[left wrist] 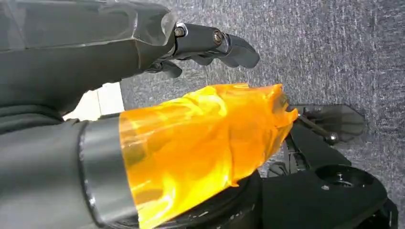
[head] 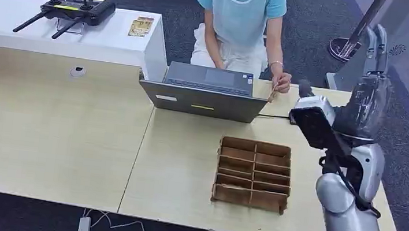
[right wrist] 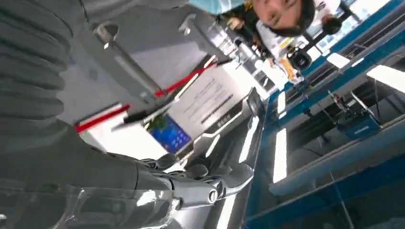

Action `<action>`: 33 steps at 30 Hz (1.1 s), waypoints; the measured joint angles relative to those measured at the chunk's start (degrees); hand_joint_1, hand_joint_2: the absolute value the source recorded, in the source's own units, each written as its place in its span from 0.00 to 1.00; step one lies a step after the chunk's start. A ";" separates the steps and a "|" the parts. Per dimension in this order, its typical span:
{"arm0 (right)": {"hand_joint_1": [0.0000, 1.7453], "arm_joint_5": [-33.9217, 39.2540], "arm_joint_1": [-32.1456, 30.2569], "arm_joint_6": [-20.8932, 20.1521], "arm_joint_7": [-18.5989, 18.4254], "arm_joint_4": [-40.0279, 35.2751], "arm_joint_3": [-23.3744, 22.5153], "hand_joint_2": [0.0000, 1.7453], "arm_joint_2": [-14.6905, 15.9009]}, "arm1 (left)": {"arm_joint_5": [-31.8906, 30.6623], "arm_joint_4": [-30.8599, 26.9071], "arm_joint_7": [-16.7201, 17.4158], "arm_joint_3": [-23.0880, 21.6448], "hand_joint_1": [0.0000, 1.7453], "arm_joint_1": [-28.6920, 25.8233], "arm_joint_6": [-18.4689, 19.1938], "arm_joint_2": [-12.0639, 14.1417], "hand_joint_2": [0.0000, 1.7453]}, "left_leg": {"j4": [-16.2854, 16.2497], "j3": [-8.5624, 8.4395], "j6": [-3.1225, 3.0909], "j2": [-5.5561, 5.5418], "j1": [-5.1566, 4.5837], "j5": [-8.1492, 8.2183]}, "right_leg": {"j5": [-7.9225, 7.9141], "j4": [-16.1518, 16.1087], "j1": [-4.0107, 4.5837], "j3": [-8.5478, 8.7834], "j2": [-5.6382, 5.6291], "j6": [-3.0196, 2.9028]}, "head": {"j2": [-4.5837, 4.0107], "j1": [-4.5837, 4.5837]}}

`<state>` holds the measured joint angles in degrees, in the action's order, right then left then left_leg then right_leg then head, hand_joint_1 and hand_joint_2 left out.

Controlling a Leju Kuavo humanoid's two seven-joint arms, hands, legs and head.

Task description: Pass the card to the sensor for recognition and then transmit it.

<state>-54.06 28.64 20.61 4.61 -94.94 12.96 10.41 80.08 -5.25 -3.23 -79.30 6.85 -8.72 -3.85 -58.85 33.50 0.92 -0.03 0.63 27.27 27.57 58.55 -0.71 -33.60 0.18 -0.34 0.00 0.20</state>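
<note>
The wooden counter spans the scene, with an open laptop at 12 o'clock and a person seated behind it. A cardboard divider tray lies toward 4 o'clock. The person's hand pinches a small card at 1 o'clock. The right hand is raised at 2 o'clock, fingers apart, holding nothing. The left hand hangs over carpet, fingers spread, empty.
</note>
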 joint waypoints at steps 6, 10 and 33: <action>0.00 -8.92 16.62 -2.54 -4.61 14.24 4.49 1.00 0.59 | -1.55 -0.02 0.15 -2.16 0.00 0.66 0.48 0.00 0.00 | 0.00 0.00 0.02 0.01 0.01 -0.11 | -0.12 0.02 0.00 0.01 0.00 -0.04 | 0.00 0.00; 0.00 -14.39 25.95 -4.00 -6.84 26.01 8.74 1.00 0.37 | -1.88 -0.02 0.98 -3.43 0.00 1.34 0.98 0.00 0.00 | 0.00 0.00 0.08 -0.08 0.02 -0.15 | -0.12 0.03 0.01 0.01 0.06 -0.04 | 0.02 0.00; 0.00 -18.20 35.68 -5.79 -9.55 44.68 14.18 1.00 -1.88 | -2.05 -0.02 1.20 -4.76 0.00 1.71 0.98 0.04 0.00 | 0.00 0.02 0.08 -0.16 0.02 -0.14 | -0.12 0.03 0.02 -0.01 0.09 -0.04 | 0.02 0.00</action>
<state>-72.26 64.31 14.82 -4.94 -50.26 27.15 8.52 78.03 -5.27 -2.03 -84.06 8.56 -7.74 -3.80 -58.85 33.52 1.00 -0.20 0.65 27.13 27.45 58.58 -0.70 -33.60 0.27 -0.38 0.02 0.20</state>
